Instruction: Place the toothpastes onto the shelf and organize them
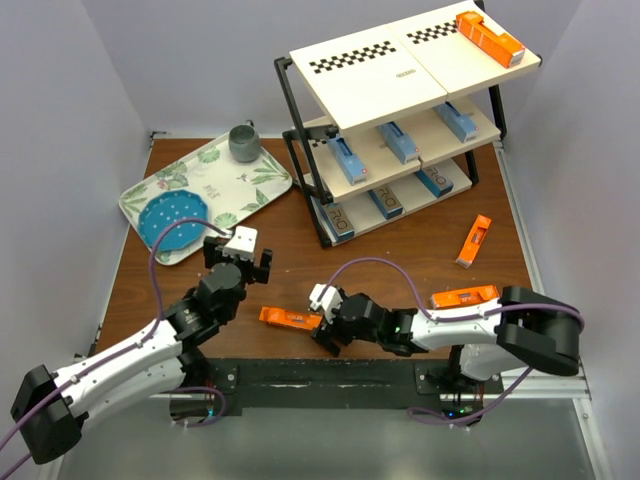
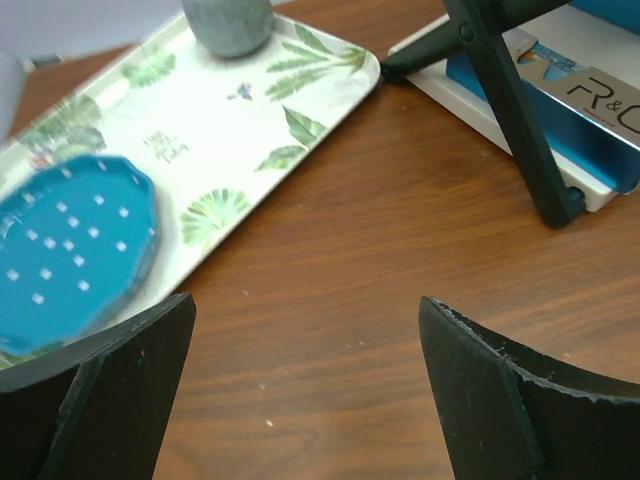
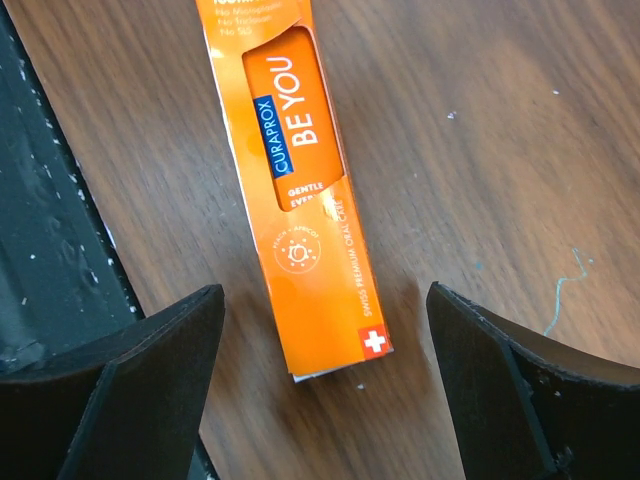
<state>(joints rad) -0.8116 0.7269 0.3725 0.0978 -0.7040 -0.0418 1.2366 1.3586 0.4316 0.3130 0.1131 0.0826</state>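
Note:
An orange toothpaste carton (image 3: 305,190) lies flat on the brown table, also seen in the top view (image 1: 290,318). My right gripper (image 3: 323,310) is open and straddles its near end, with a gap on each side. Two more orange cartons lie on the table, one (image 1: 465,296) beside my right forearm and one (image 1: 474,241) further back. The shelf (image 1: 400,75) stands at the back right, with an orange carton (image 1: 490,38) on top, blue cartons (image 1: 398,142) on the middle board and silver-white ones (image 1: 386,203) on the bottom board. My left gripper (image 2: 305,310) hangs open over bare wood.
A leaf-patterned white tray (image 1: 230,185) at the back left holds a blue plate (image 1: 172,222) and a grey cup (image 1: 244,141). A black shelf leg (image 2: 510,110) stands ahead and right of the left gripper. A black rail (image 3: 50,260) runs along the near table edge.

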